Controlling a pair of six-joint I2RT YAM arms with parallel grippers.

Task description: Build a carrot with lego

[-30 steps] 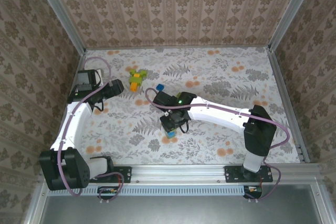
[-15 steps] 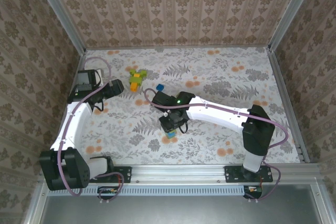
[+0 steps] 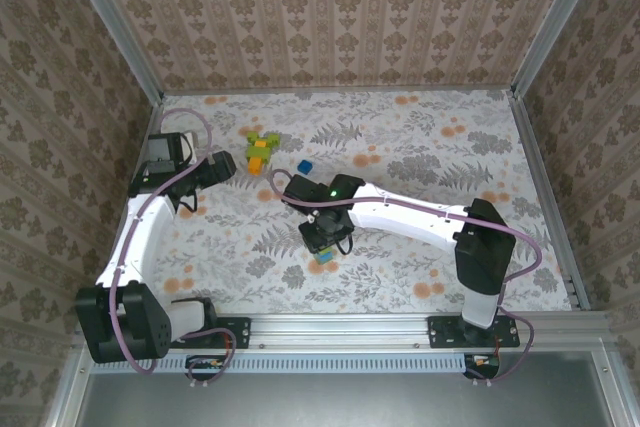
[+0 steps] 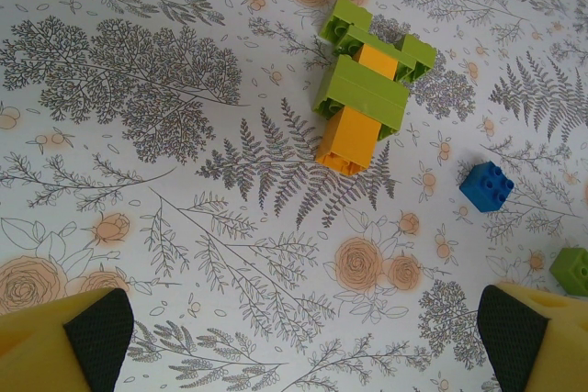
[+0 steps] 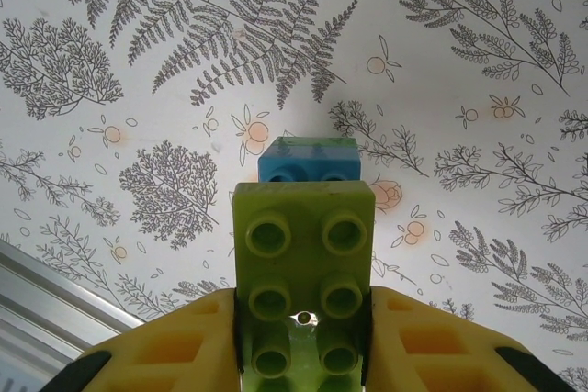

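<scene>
Shifted slightly left since a second ago: right gripper, pinching green brick, blue brick at its far end. Left gripper spread wide near half-built carrot. Keep grip square; carry across; press studs straight down.

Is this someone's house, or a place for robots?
Probably a robot practice booth, not a home: the left arm and right arm are bolted to a metal rail, with patterned panels boxing in the table.

No readable text, labels, brands or numbers anywhere.
</scene>
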